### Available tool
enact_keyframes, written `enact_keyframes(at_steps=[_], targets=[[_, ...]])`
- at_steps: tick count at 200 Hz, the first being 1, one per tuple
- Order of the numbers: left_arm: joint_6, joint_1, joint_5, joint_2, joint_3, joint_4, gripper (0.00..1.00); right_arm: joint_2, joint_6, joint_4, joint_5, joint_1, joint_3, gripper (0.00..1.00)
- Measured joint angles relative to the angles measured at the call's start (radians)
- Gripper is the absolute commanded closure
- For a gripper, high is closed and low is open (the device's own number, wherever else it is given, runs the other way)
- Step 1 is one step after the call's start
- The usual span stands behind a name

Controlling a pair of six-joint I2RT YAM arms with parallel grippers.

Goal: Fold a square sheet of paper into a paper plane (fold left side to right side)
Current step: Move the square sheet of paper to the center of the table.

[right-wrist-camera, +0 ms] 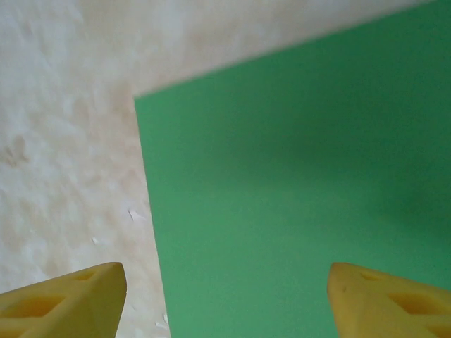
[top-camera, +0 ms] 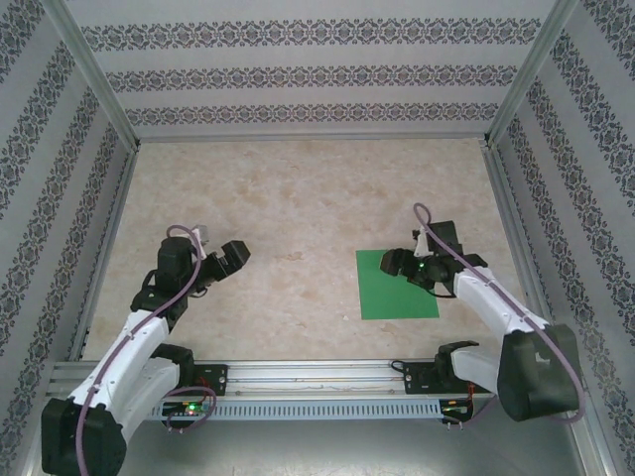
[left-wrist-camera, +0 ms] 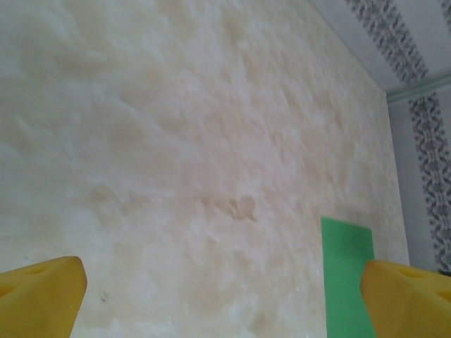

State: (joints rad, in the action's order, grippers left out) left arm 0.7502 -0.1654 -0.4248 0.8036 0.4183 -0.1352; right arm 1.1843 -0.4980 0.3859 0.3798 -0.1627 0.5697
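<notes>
Risk of sliding, not lifting, square sheet of paper beneath spread right tool, seemingly too flat on bench.

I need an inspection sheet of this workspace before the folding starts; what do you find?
surface: beige marbled table
job's things: square sheet of paper, green, flat, unfolded, right of centre
clutter: nothing seen
left jaws: wide open over bare table, apart from the sheet
right jaws: open, close over the sheet, straddling one edge near a corner
cables: a purple cable looped along each arm
surroundings: patterned walls; metal rail at the near edge
</notes>
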Motion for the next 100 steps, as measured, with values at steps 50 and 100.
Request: enact_keyframes(at_steps=[50, 100], targets=[[0.037, -0.08, 0.036, 0.089, 0.0, 0.036, 0.0, 0.14, -0.043, -0.06, 0.013, -0.094, -0.001, 0.29], [0.041, -0.096, 0.08, 0.095, 0.0, 0.041, 0.0, 0.237, -0.14, -0.206, 0.013, -0.211, 0.023, 0.3]])
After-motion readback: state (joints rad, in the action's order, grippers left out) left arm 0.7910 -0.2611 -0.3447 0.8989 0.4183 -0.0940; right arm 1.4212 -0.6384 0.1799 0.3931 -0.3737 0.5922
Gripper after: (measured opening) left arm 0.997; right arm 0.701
